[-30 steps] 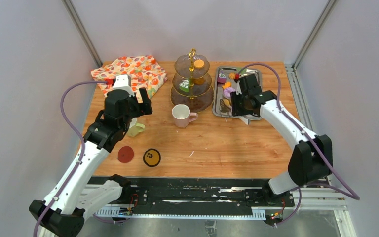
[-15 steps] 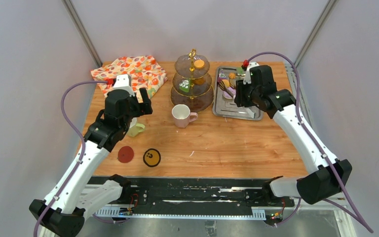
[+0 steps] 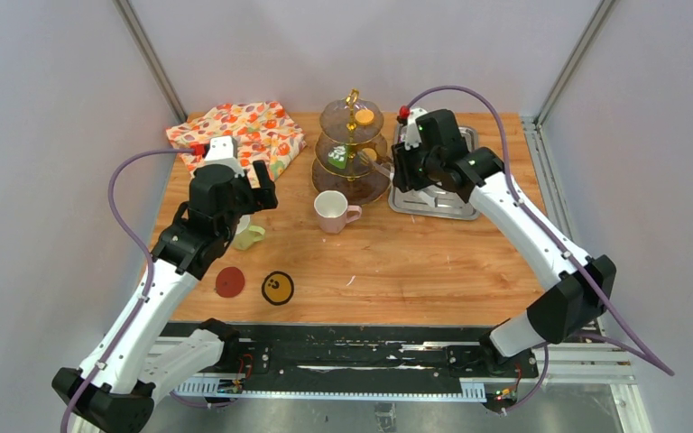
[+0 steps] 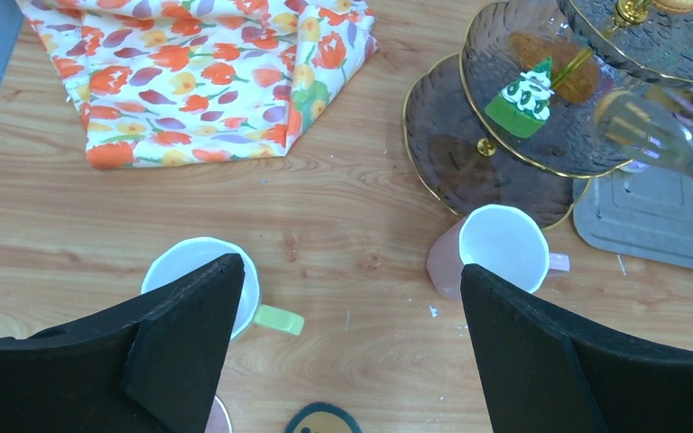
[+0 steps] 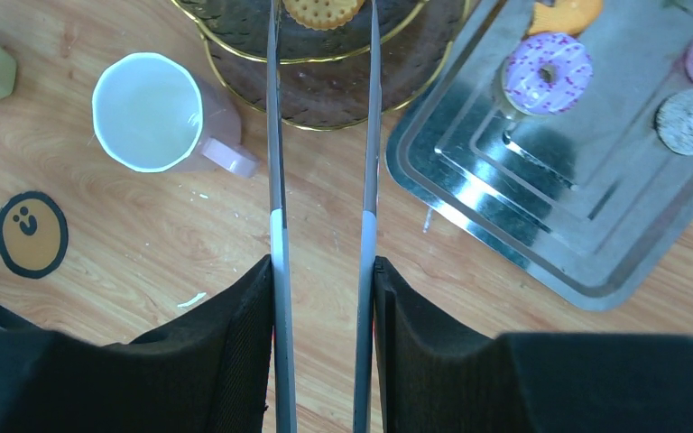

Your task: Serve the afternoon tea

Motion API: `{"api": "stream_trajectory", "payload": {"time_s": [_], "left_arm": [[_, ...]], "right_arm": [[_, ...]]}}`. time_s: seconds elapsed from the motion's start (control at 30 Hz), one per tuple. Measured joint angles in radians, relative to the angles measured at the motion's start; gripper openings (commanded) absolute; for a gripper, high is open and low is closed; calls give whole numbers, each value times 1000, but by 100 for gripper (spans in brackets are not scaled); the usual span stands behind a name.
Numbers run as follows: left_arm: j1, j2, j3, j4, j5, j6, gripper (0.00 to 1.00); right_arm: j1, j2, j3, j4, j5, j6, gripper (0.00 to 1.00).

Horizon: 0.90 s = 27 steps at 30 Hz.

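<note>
right wrist: right tool (image 5: 322, 280) clamps tongs (image 5: 277, 135), biscuit (image 5: 323, 9) between arms — left tool (image 4: 352, 275) wide open, empty.

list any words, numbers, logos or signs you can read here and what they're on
No words, numbers or brands can be read in any view.
On the coaster: only a drawn smiley face, no letters.
On the cloth: a flower print, no text.
On the tray, tongs and pink mug: no markings show.
</note>
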Motion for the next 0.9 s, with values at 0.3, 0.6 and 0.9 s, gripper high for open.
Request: {"api": "stream_trajectory", "payload": {"time_s": [0.3,0.6,0.9], "left_arm": [[0,-1,0,0,0,-6,95],[0,2,0,0,10,-11,95],[0,10,0,-5,14,-17,95]], "right_arm": [[18,70,19,-2,-39,-8,40],[18,68,19,-2,-37,-20,44],[18,14,19,-3,8,-32,28]]}}
